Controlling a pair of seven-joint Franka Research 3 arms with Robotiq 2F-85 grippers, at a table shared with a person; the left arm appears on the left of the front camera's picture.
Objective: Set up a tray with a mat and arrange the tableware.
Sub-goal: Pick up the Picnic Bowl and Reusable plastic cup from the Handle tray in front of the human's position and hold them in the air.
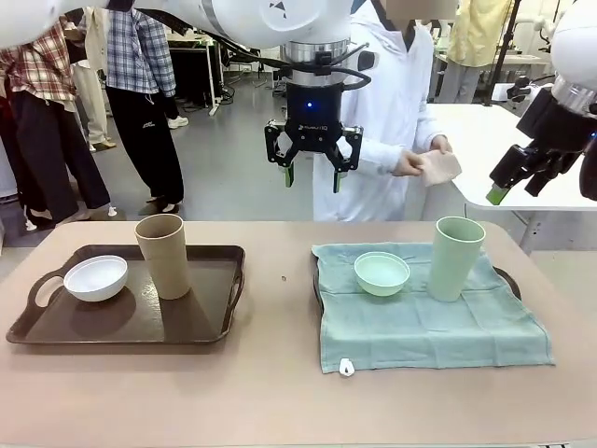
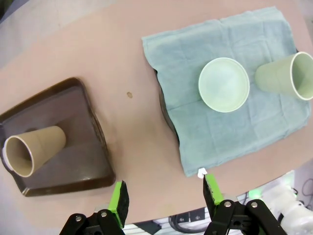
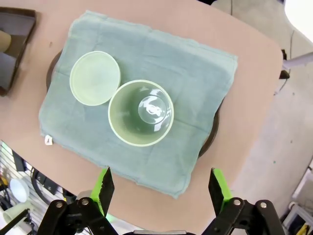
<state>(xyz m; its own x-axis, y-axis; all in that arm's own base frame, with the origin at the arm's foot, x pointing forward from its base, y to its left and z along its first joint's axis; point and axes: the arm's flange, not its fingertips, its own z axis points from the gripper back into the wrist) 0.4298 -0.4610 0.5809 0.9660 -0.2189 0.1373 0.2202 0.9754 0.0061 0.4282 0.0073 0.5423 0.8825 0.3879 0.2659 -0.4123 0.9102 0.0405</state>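
Sitting on a tan table [image 1: 280, 392], a teal mat [image 1: 420, 327] carries the mint bowl [image 1: 381, 273] and mint tumbler [image 1: 455, 258]. Left of the mat, a brown tray [image 1: 121, 329] holds the white bowl [image 1: 95, 277] and tan tumbler [image 1: 163, 255]. Grey floor beyond. The left gripper [image 1: 314, 179] is high over the mat's left edge and the right gripper [image 3: 160, 171] is above its right side; both have fingers spread and empty. The front view adds a person [image 1: 392, 121] behind the mat. The right wrist view shows a dark rim [image 3: 214, 132] under the mat.

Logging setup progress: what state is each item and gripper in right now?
left gripper: open, empty
right gripper: open, empty
tan tumbler: upright on bare brown tray
white bowl: upright, same tray
green mat: spread flat over second tray
mint bowl: upright on mat
mint tumbler: upright on mat
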